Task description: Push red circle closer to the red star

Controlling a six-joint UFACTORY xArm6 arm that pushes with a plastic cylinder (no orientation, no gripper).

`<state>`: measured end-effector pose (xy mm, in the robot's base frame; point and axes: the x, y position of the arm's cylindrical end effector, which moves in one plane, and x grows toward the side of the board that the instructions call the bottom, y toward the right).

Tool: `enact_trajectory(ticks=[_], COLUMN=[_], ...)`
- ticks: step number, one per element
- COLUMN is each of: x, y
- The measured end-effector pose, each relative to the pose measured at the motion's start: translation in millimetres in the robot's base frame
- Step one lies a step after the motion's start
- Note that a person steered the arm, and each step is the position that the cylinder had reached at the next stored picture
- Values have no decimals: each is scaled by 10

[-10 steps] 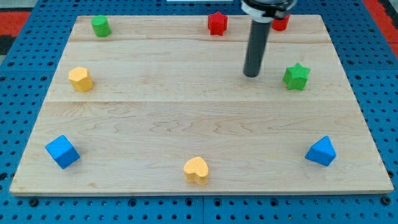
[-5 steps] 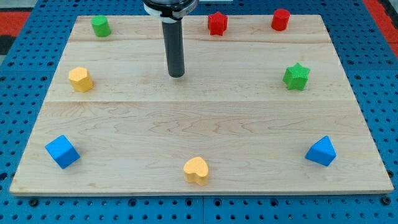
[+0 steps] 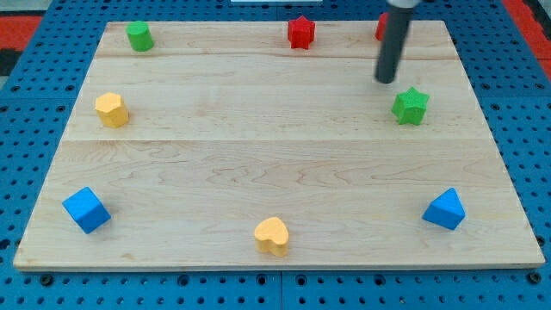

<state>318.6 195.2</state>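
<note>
At the view's top right of the wooden surface [image 3: 258,164], my tip [image 3: 385,81] rested on the board, with the dark rod rising from it toward the view's top edge. The arm carried no jaws: it ended in the plain rod and had hold of nothing.

The red circle [image 3: 380,27] stood near the view's top edge, at about 12 o'clock from my tip. The rod crossed in front of it, so only a sliver of its left side showed, and whether rod and block touched cannot be told. The red star [image 3: 300,32] stood along the same top strip, at 9 o'clock from the red circle and well apart from it. From my tip the red star lay at about 10 o'clock.

The green star [image 3: 411,105] lay near my tip at about 4 o'clock, apart from it.

The remaining blocks were well apart from my tip:
- green cylinder [image 3: 139,35], top left corner of the surface;
- yellow hexagonal block [image 3: 112,109], left side;
- blue cube [image 3: 86,209], bottom left;
- yellow heart [image 3: 272,235], bottom centre;
- blue block [image 3: 445,209], bottom right, its shape not clear.

A blue pegboard [image 3: 534,103] surrounded the surface.
</note>
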Motion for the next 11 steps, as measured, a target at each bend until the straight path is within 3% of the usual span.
enact_trajectory(ticks=[1, 2, 5, 6, 8, 9, 10, 11], x=[-177, -364, -375, -686, -1272, -1266, -1233, -1200], y=[560, 765, 984, 1105, 467, 260, -642, -1096])
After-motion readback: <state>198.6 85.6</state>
